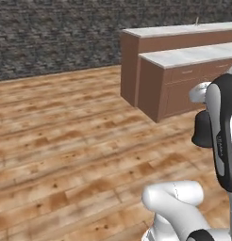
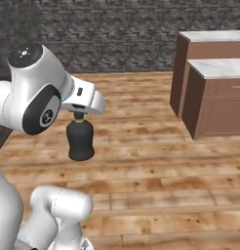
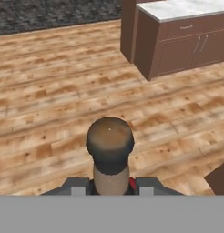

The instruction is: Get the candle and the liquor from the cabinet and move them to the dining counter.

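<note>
The wooden plank floor (image 1: 66, 141) spreads brown and bare toward a dark stone wall (image 1: 52, 33) at the far side. Standing on it at the far right are two marble-topped brown counters (image 1: 184, 84) (the nearer one lower, the farther one taller), set touching.

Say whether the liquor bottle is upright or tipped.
Upright: the liquor hangs neck-up from the gripper, above the floor.

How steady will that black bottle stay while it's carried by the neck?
The bottle hangs below the end effector, gripped at its thin neck, so it may swing. Its squat body looks bottom-heavy, likely staying upright. The smooth neck might slip.
</note>
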You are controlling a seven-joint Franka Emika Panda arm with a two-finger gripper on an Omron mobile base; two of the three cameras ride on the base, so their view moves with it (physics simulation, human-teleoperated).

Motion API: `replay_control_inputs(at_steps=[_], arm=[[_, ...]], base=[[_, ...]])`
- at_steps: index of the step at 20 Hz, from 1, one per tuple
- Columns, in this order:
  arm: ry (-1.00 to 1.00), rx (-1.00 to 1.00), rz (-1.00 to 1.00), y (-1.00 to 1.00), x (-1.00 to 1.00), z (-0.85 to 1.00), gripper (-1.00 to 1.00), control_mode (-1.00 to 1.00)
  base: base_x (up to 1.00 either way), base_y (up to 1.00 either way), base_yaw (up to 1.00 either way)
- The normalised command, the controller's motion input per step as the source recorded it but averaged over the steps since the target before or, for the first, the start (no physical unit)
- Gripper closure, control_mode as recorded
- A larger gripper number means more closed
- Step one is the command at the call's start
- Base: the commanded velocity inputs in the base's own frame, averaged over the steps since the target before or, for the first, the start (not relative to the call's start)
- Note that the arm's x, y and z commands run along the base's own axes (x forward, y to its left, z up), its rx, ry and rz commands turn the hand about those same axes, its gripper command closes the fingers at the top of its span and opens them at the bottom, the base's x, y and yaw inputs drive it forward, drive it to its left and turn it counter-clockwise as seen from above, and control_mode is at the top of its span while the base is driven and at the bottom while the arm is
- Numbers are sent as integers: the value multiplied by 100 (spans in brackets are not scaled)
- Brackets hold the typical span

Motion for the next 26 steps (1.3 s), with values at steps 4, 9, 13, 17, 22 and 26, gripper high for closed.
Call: replay_control_inputs(at_steps=[4, 9, 13, 17, 22, 26], arm=[[0, 0, 0, 0, 0, 0, 100, 100], [0, 0, 0, 0, 0, 0, 100, 100], [0, 0, 0, 0, 0, 0, 100, 100], [0, 0, 0, 0, 0, 0, 100, 100], [0, 0, 0, 0, 0, 0, 100, 100], [0, 0, 0, 0, 0, 0, 100, 100]], base=[[100, 0, 0], [100, 0, 0], [100, 0, 0], [100, 0, -1], [100, 0, 0], [100, 2, 0]])
